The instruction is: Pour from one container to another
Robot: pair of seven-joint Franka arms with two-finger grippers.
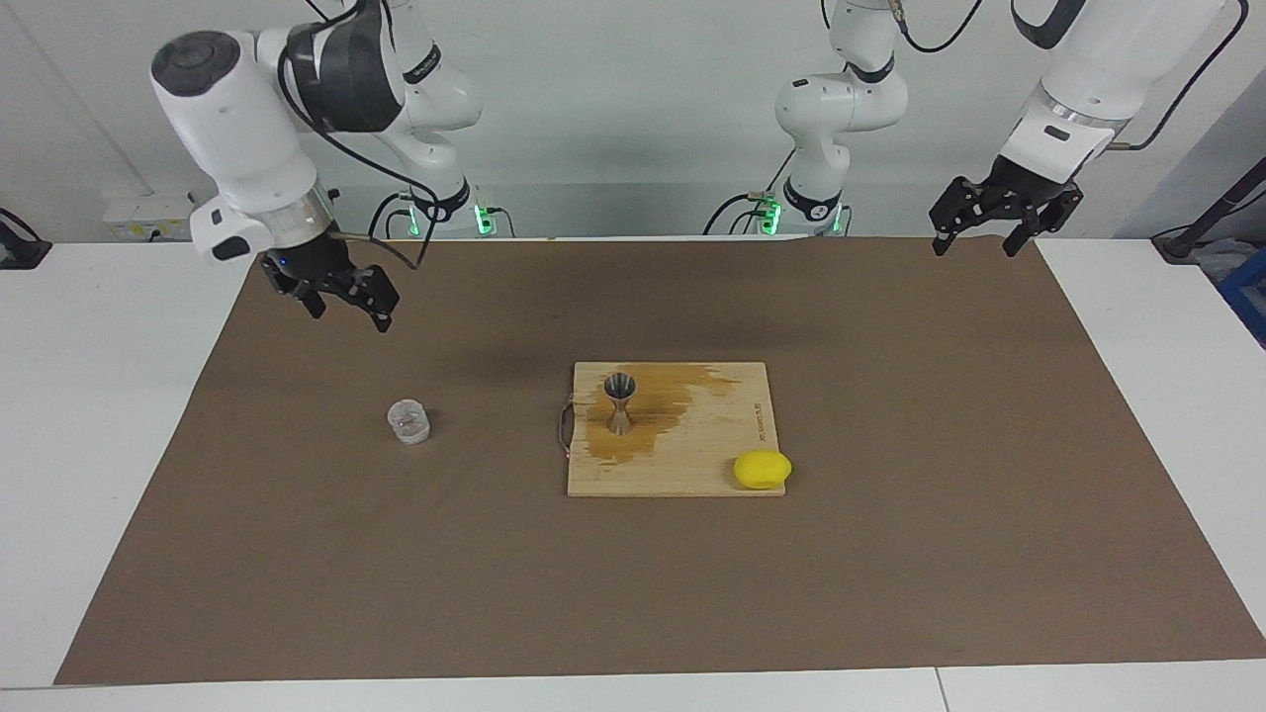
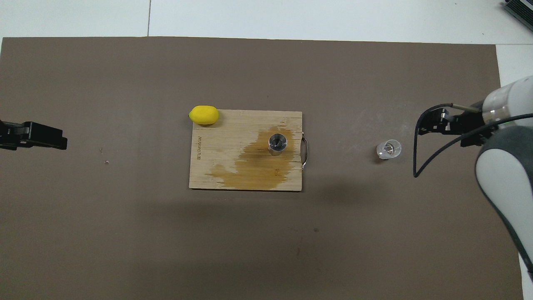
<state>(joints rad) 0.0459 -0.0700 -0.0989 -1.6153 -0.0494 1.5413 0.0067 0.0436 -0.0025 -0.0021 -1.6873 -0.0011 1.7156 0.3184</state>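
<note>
The clear glass tumbler (image 1: 408, 422) stands upright on the brown mat toward the right arm's end of the table; it also shows in the overhead view (image 2: 389, 149). The silver hourglass jigger (image 1: 620, 400) stands upright on the wooden board (image 1: 692, 470), on a dark wet stain; it shows from above in the overhead view (image 2: 277, 143). My right gripper (image 1: 348, 307) is open and empty, raised in the air well clear of the tumbler, over the mat (image 2: 422, 127). My left gripper (image 1: 974, 247) is open and empty and waits high over the mat toward the left arm's end (image 2: 62, 141).
A yellow lemon (image 1: 762, 470) lies at the board's corner farthest from the robots, toward the left arm's end (image 2: 203, 115). The board (image 2: 233, 125) has a metal handle on the edge facing the tumbler. The brown mat (image 1: 890, 554) covers most of the white table.
</note>
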